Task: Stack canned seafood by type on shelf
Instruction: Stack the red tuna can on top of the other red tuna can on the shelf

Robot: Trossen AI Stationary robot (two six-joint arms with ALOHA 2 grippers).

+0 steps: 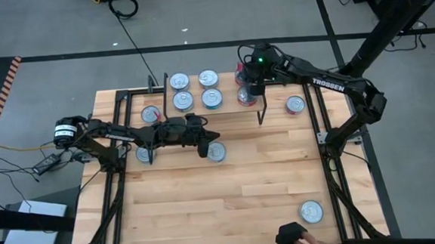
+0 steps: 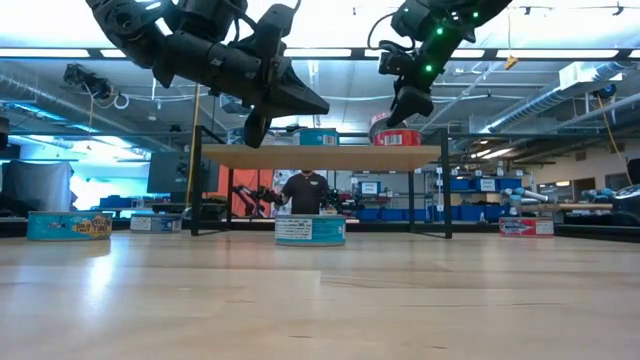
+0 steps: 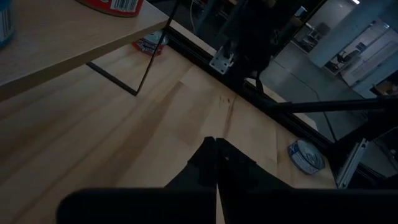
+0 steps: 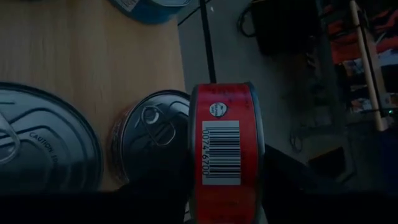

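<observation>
Six tins [image 1: 194, 91] on shelf [image 1: 277, 103], one red tin [image 4: 227, 152] on edge

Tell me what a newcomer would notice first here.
The right pincer holds a red-labelled tin on edge over the shelf's right end, beside a tin lying flat. The left pincer, shut and empty, hovers by a lone tin on the table.

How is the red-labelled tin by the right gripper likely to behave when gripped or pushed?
The red tin turns its curved side wall toward the right wrist camera, so left on edge it would probably roll. Laid flat, its squat shape should resist tipping. Its glossy label and metal look smooth, so it may slip at the right gripper.
</observation>
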